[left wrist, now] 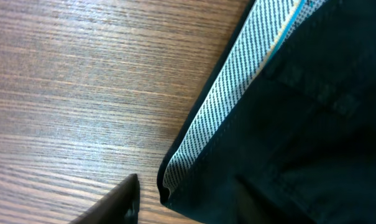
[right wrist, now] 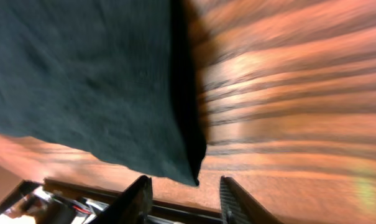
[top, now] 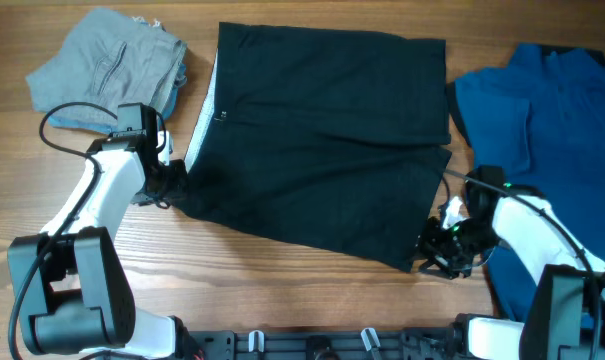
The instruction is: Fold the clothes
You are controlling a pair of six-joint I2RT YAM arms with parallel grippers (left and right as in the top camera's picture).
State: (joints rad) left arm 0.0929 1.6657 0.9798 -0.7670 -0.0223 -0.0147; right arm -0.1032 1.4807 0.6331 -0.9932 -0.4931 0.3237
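Black shorts [top: 322, 150], thin matte fabric, lay flat mid-tabletop [top: 282, 290], roughly rectangular. Dotted grey-white waistband lining [left wrist: 231, 99] ran along the left edge. Right tool [right wrist: 186, 202] gaped open at the hem corner. Left tool [top: 170, 185] sat by the waistband corner; it was part open.

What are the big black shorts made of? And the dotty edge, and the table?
The black shorts look like thin matte cloth: no shine, soft creases. The waistband lining looks woven too, with tiny dark-and-white dots. The table looks like wood, or a wood-look top: smooth, with brown grain lines.
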